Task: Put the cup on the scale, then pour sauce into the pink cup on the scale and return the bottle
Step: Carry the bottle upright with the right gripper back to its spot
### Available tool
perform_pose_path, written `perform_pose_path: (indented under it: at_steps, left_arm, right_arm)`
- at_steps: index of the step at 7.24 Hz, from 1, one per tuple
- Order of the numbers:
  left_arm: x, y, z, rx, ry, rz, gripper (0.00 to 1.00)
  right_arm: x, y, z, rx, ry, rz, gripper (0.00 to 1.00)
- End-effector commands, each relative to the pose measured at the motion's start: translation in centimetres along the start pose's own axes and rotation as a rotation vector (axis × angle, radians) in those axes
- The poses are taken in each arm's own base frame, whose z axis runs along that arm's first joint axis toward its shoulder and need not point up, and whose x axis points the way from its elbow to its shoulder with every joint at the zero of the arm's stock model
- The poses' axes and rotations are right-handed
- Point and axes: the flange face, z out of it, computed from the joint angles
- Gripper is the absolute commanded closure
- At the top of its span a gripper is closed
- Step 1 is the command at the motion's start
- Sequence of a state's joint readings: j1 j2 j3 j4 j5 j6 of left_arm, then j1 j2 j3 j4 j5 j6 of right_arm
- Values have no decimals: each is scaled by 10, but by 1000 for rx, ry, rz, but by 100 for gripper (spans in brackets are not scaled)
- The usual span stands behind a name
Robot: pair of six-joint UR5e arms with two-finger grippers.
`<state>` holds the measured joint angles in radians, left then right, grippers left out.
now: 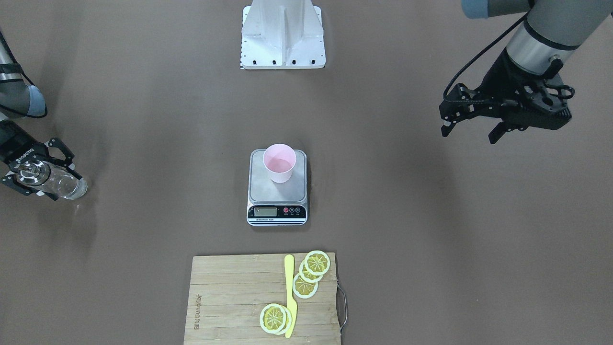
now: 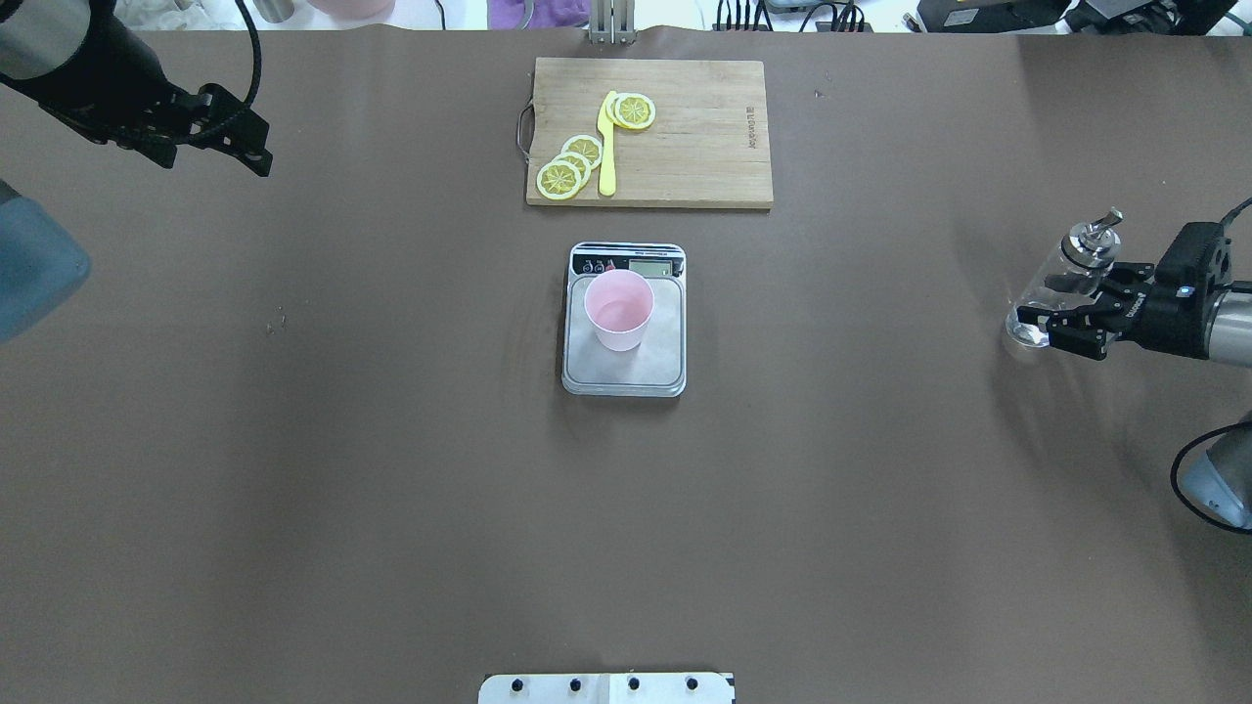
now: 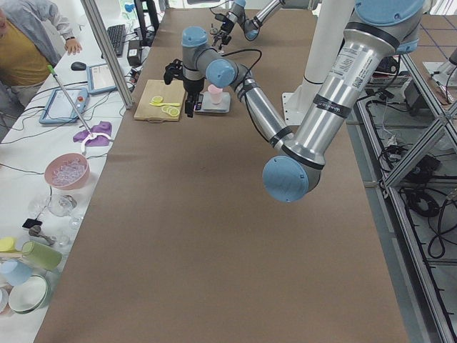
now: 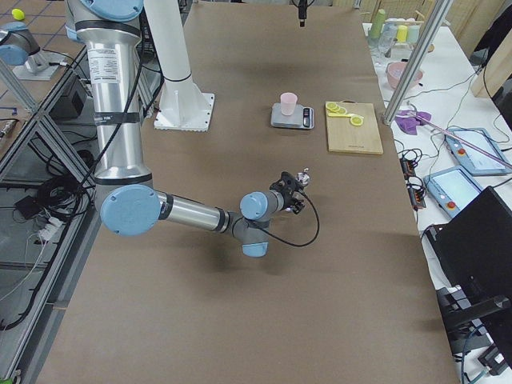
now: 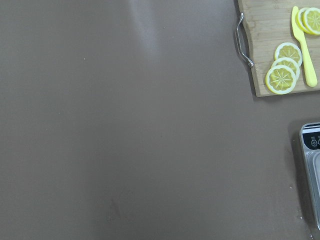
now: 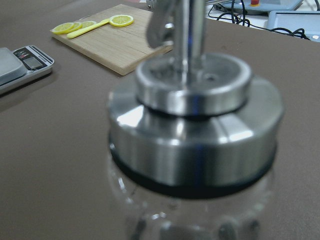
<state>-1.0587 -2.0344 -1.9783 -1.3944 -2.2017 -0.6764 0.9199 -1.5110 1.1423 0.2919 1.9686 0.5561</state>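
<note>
While the cup [image 1: 279,162] stood upright about the middle of the steel platform of the scale [image 1: 277,194], at the centre of the counter [image 1: 431,239], you would have found the bottle [image 2: 1061,279] well apart from it, close to the counter's right edge. The right gripper [image 2: 1041,330] was clenched around the bottle's glass body, one finger on either side below the metal pour-spout cap, and the spout pointed upward. You could not have told whether the bottle's base touched the counter. The left gripper [image 1: 471,130] hung released and empty above the counter, toward its far left corner, with its fingers spread apart. Beyond the scale, by the counter's far edge, you had a wooden cutting board [image 1: 230,297] carrying lemon slices [image 1: 306,278] and a yellow knife [image 1: 289,297] lying between them.
</note>
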Motion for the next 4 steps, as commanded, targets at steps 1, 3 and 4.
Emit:
perform_pose_path:
  at_steps: [1,3,4]
  left_arm:
    - [2,1,1,-1,1,3,3]
    - [1,0,1,-2,0,2,3]
    - [2,1,1,-2,0,2,3]
  right_arm:
    - [0,5,-3,-7,0,0,100]
    - [0,8,-3,-11,1,3,66]
    - [0,6,-3,-9,-1,11,49]
